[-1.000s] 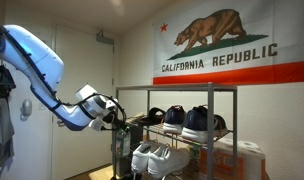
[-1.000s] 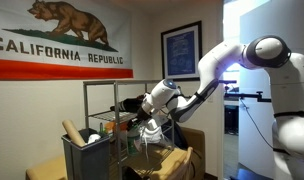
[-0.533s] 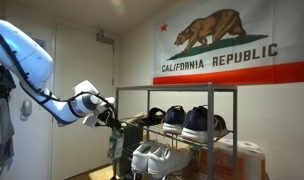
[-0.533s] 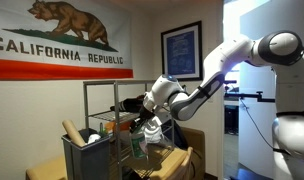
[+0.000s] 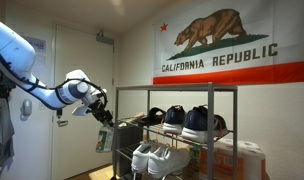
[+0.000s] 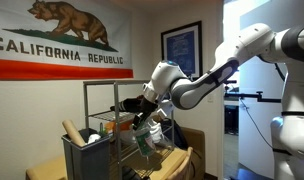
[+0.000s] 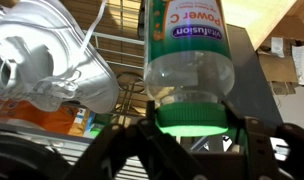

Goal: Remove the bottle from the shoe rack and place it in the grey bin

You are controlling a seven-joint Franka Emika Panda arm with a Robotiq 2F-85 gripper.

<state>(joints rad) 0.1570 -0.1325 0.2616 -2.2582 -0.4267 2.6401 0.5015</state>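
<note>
My gripper is shut on the green cap of the small pale green-and-whitish bottle. The bottle hangs below the fingers, just outside the end of the grey metal shoe rack. In an exterior view the bottle hangs in front of the rack, right of and slightly above the grey bin. In the wrist view the bottle fills the middle and my fingers clamp its cap from both sides.
White sneakers and dark shoes sit on the rack shelves. A sneaker is close beside the bottle in the wrist view. Cardboard pieces stick out of the bin. A white-and-orange container stands beside the rack.
My gripper has pulled back from the rack with the bottle in it. The bottle now hangs clear of the rack's end post.
</note>
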